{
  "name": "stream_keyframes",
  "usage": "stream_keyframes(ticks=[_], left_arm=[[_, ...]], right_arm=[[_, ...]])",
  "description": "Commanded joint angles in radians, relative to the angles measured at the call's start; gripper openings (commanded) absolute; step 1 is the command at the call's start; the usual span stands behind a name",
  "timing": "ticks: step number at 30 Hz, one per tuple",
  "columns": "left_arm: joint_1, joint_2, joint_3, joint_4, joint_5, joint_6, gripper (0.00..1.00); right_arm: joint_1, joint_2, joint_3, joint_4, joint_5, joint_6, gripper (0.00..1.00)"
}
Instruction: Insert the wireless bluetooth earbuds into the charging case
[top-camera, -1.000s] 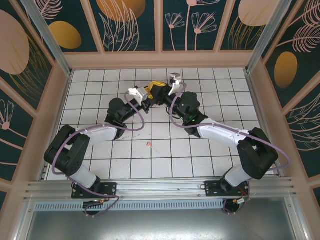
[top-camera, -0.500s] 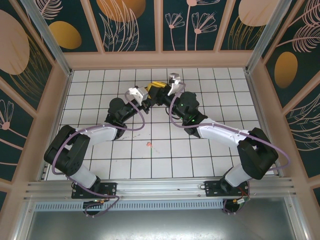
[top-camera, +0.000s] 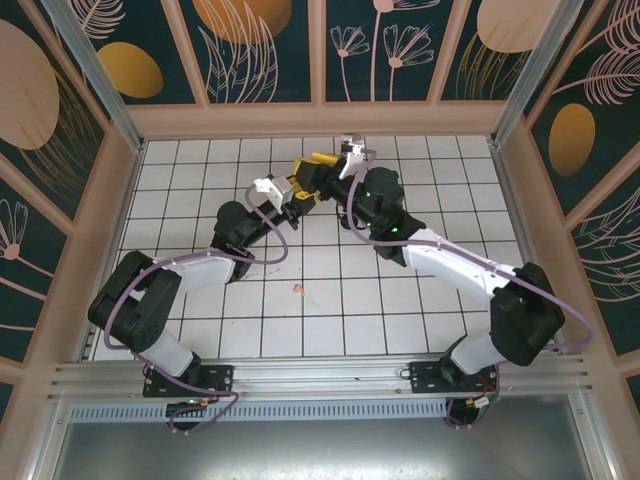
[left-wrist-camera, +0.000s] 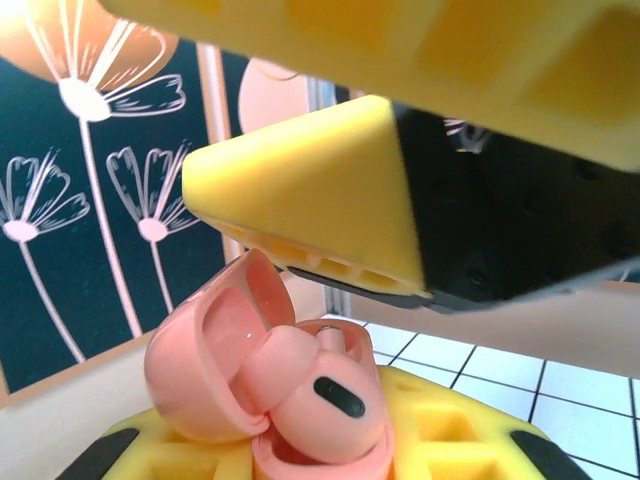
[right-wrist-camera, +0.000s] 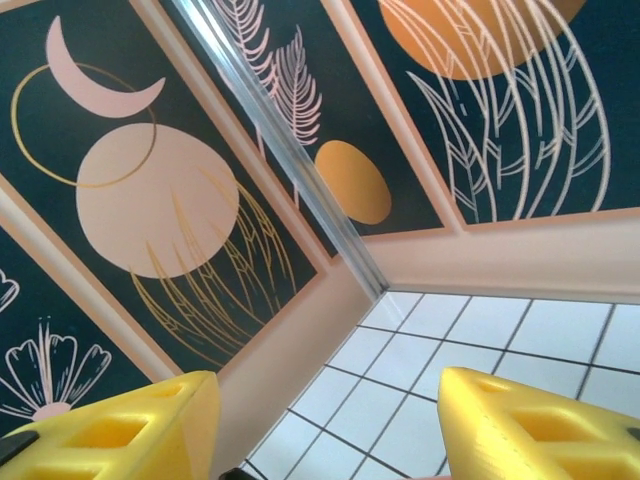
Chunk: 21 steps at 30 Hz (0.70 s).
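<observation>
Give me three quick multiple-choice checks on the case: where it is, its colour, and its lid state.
1. Where is the case?
A. on the tiles
B. at the left gripper
C. between the right jaws

2. Its colour?
A. black
B. lavender
C. salmon-pink

3. Its lid?
A. open
B. closed
C. missing

Answers:
1 B, the left wrist view shows it sitting in that gripper's grip.
2 C, shell and lid are both salmon-pink.
3 A, the lid is tipped back with an earbud showing inside.
</observation>
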Motion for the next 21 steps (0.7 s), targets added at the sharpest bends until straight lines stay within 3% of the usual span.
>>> stream_keyframes(ticks=[1, 9, 21], left_arm=[[-0.012, -0.027, -0.007, 0.085, 0.038, -0.001, 0.00], [-0.012, -0.042, -0.012, 0.029, 0.065, 0.032, 0.00], [-0.012, -0.063, -0.028, -0.106, 0.118, 0.084, 0.00]], right_arm=[[-0.020, -0.075, 0.065, -0.158, 0.004, 0.004, 0.61], [-0.022, -0.122, 0.232, -0.672, 0.020, -0.126, 0.60], [-0.022, -0.099, 0.358, -1.018, -0.024, -0.179, 0.45]])
